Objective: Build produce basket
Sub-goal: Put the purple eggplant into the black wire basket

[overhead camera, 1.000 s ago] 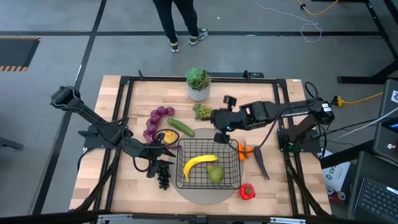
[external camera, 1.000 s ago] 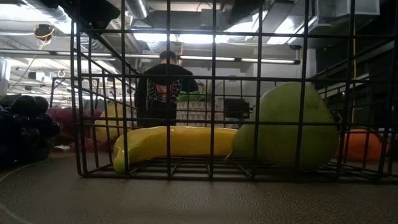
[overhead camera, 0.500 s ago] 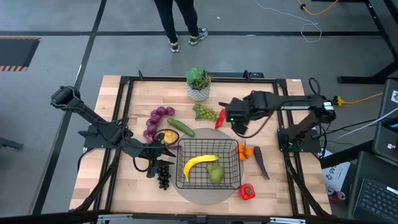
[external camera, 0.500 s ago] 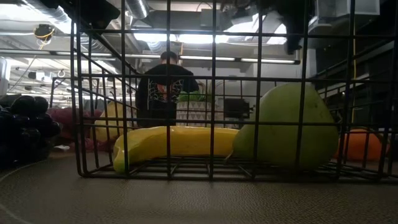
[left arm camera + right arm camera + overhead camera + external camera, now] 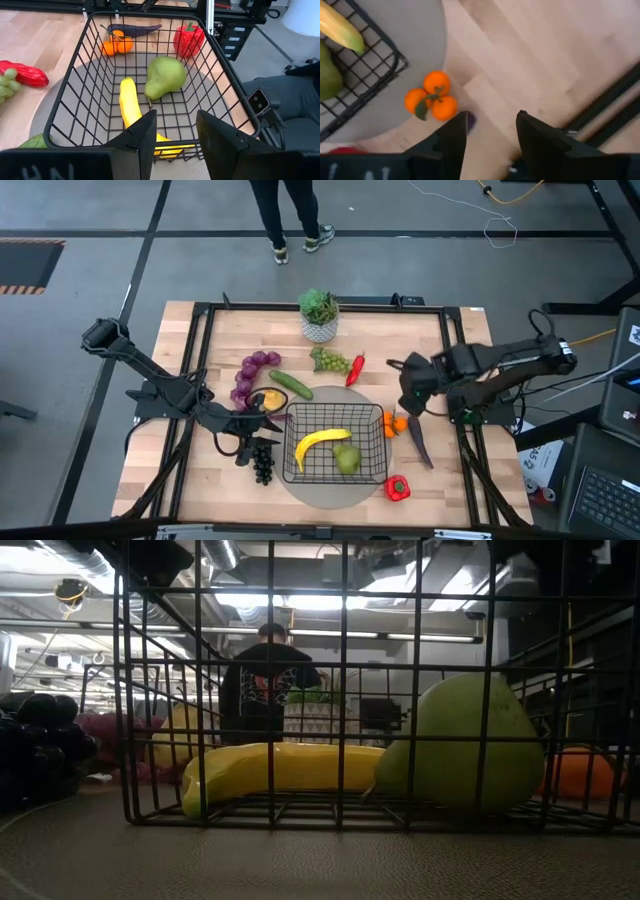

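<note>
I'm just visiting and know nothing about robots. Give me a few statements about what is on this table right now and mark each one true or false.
1. The basket holds a banana and a pear. True.
2. The oranges are inside the basket. False: they lie on the table just outside its right side.
3. The right end effector is carrying a red pepper. False: it is open and empty, above the table right of the long red pepper.
4. The green grapes lie beside the long red pepper. True.
5. The left end effector is open at the basket's left edge. True.
</note>
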